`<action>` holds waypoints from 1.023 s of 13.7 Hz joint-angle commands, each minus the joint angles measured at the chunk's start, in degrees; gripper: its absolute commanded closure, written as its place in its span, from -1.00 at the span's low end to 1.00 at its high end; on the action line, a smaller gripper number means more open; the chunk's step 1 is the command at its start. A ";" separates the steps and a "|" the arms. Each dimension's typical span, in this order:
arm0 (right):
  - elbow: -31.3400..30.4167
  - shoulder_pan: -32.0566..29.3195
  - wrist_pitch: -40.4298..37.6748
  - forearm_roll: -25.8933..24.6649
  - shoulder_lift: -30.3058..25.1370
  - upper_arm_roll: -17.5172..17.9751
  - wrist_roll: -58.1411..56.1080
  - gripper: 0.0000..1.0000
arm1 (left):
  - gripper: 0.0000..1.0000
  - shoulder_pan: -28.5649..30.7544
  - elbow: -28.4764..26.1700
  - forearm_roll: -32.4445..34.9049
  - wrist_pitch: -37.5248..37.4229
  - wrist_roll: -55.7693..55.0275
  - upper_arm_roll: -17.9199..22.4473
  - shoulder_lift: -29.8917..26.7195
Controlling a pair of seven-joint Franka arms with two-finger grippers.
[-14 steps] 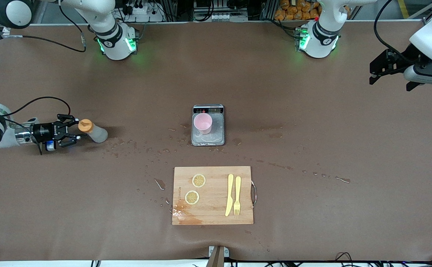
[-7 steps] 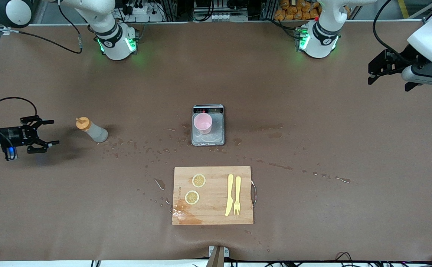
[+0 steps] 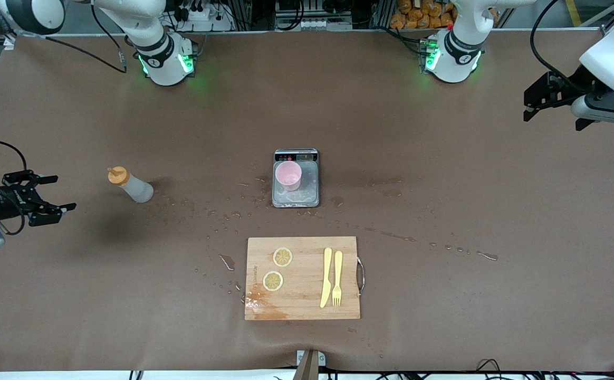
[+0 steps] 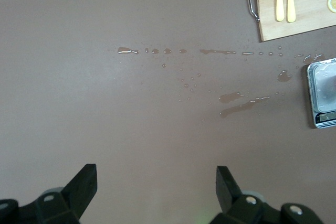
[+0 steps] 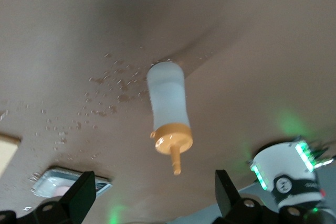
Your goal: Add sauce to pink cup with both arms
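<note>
The sauce bottle (image 3: pixel 130 186), whitish with an orange nozzle cap, stands by itself on the brown table toward the right arm's end. My right gripper (image 3: pixel 64 192) hangs open and empty a short way off from its cap; in the right wrist view the sauce bottle (image 5: pixel 168 108) shows ahead of the open gripper (image 5: pixel 156 192). The pink cup (image 3: pixel 289 175) sits on the grey scale tray (image 3: pixel 307 196) at mid-table. My left gripper (image 3: pixel 551 120) waits open and empty in the air over the left arm's end of the table, seen over bare table in its wrist view (image 4: pixel 156 184).
A wooden cutting board (image 3: pixel 303 301) lies nearer the front camera than the scale, with two lemon slices (image 3: pixel 282 257), a yellow knife (image 3: pixel 326 277) and a fork (image 3: pixel 337 278). Water drops and streaks (image 3: pixel 222 216) spread between bottle, scale and board. The scale (image 4: pixel 323 93) shows at the left wrist view's edge.
My right gripper opened, let go of the bottle's cap and drew back toward the right arm's end of the table. The bottle stays standing. The left arm hardly moved.
</note>
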 commanded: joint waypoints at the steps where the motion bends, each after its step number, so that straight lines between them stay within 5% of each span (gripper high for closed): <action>1: -0.51 0.39 -0.64 -2.00 -3.42 -0.15 -10.04 -1.00 | -1.00 0.33 0.63 -0.76 -0.76 -0.87 -0.17 0.12; 6: 0.19 5.82 0.23 -2.70 -10.53 -1.02 -11.64 -1.00 | -1.00 0.25 0.72 -0.67 -0.76 -0.95 -0.17 0.04; 11: -0.86 14.88 6.38 -10.18 -18.71 -1.91 -12.87 -1.00 | -1.00 -0.28 0.81 -0.58 -0.58 -0.95 -0.34 0.21; 14: -8.56 16.91 14.18 -10.53 -24.77 -2.08 -21.29 -1.00 | -1.00 -0.02 0.81 -0.94 -0.58 -0.95 -0.35 0.12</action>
